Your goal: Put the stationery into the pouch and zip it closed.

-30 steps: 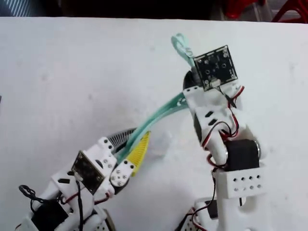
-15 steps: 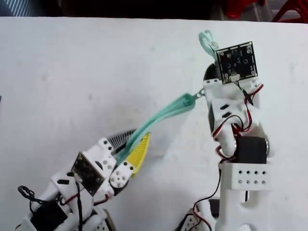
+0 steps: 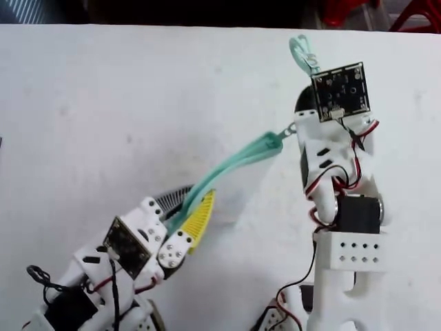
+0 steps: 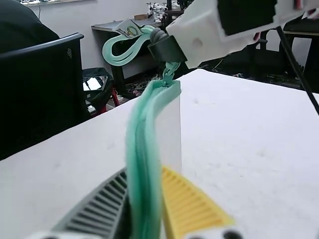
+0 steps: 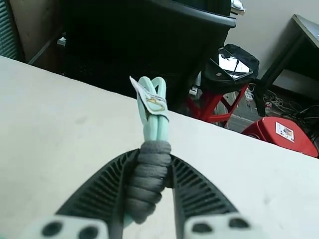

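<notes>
At the table's (image 3: 103,103) seven o'clock, the left gripper (image 3: 187,207) pinches the near end of the mint pouch (image 3: 234,162), which stretches on edge toward one o'clock, where the right gripper (image 5: 152,158) clamps the zipper's corded pull loop (image 3: 301,52).

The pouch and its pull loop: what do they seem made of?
The pouch looks like frosted, translucent soft plastic: the table shows through its wall. Its green zipper edge seems fabric tape. The pull loop looks like smooth rubbery cord; its grey wrap seems braided thread.
</notes>
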`<state>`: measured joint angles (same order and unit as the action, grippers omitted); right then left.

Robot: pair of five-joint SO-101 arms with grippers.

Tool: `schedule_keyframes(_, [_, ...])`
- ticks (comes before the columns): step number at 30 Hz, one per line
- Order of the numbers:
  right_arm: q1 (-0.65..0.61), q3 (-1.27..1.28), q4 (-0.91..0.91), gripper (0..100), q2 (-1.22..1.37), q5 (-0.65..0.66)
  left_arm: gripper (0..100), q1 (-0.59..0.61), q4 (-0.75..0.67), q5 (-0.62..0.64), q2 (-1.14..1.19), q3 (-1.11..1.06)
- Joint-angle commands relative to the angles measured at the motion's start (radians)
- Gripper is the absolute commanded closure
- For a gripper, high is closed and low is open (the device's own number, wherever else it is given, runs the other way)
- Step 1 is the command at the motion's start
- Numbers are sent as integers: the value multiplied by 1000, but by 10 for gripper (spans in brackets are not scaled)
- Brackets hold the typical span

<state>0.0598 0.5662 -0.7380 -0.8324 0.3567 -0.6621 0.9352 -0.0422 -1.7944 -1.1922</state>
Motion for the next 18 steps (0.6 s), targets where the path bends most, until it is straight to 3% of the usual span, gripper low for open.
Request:
schedule_keyframes(1, [99,5,47,981,15,29,979,77,35,-11,-5,64])
schedule_keyframes(6, [56,2,36,981,8,26,979,61,49,-11,-5,68])
schedule_keyframes(9, [-19,-9,-62,974,1,26,979,65,49,-11,-5,68])
schedule_keyframes(15, [-231,-176,-341,675,-79,25,979,68,44,-11,-5,66])
schedule_keyframes(18, [-355,-318,-509,636,-99,-43,979,70,43,-11,-5,66])
